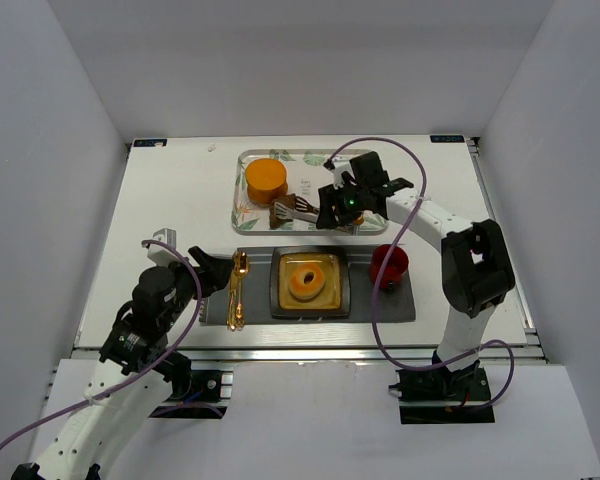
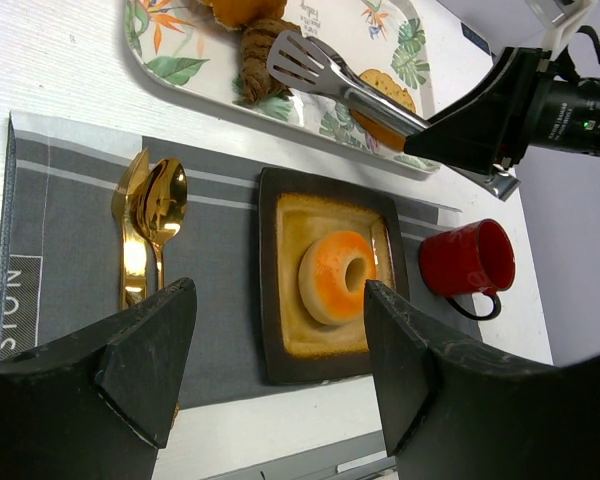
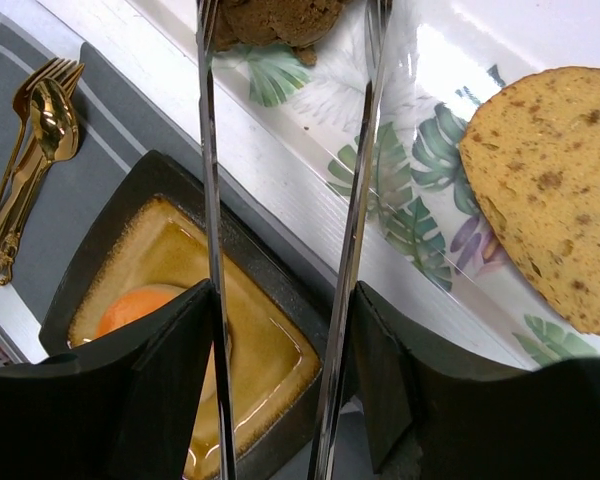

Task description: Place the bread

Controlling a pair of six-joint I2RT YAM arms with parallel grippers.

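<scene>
White surface [image 1: 180,200], far edge: bread [image 3: 550,190] lay at right end of floral tray [image 1: 242,190]. Right tool [image 3: 282,290] gripped tongs [image 3: 208,150], blades spread and empty beside it, presumably readying pickup. Left tool [image 2: 280,295] wide, idle.

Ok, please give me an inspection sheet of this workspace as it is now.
Surface: white table, grey placemat at the front, leaf-print tray behind it.
Job's things: bread lies flat on the tray, ungripped.
Clutter: donut on square plate, red mug, gold cutlery, orange block, brown piece.
Pincers: left pincer open, empty, beside the cutlery; right pincer clamps tongs, their blades apart, empty.
Cables: purple cable loops over the placemat near the mug.
Surroundings: white walls on three sides.
</scene>
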